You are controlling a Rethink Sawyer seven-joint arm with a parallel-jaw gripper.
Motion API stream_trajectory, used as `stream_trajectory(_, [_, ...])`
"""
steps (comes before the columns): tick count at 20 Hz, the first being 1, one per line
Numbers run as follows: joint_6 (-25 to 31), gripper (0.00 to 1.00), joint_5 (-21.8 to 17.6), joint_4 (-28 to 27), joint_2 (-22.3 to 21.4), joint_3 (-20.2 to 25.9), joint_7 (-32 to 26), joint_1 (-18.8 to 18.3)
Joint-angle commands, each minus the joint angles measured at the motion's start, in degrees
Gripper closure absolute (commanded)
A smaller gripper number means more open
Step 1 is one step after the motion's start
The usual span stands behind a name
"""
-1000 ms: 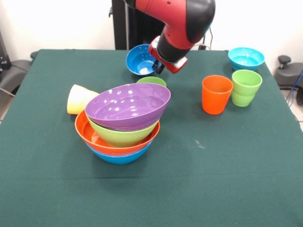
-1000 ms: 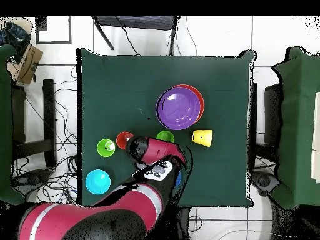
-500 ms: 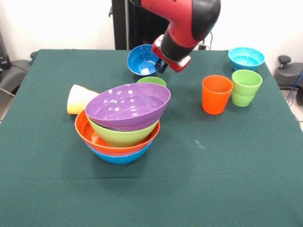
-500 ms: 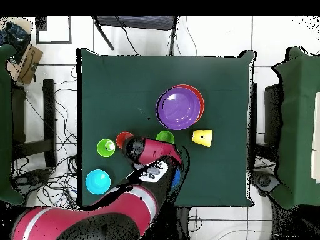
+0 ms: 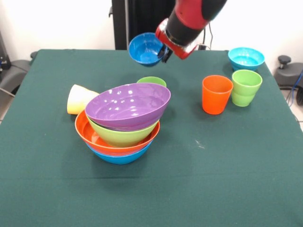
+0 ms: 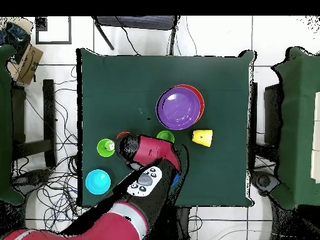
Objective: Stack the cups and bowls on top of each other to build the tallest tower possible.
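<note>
Dark blue bowl (image 5: 146, 48) hangs tilted, rim pinched in the hand (image 5: 163, 52), off the surface (image 5: 227, 161); tower (image 5: 122, 120) sits below, nearer the camera; a rim-only pinch could slip, and the leaning purple bowl (image 5: 128, 105) may shed it.

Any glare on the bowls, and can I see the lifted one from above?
Front view: bright specks of glare on the purple bowl; the dark blue bowl in the pincer shows clearly. Overhead view: the arm hides it almost entirely.
</note>
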Motion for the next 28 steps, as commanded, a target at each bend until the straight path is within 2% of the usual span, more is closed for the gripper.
stream_trajectory(1, [9.19,1.00,-0.86,-2.06,-4.61,0.47,8.67,0.27])
stream_trajectory(5, [11.22,1.00,-1.70,-4.07,-5.68,-0.63,7.77,0.00])
stream_trajectory(11, [13.95,1.00,-2.50,-9.41,-5.01,-2.19,7.17,-0.67])
stream_trajectory(28, [19.68,1.00,-1.30,-24.68,-2.20,-0.64,5.89,-4.97])
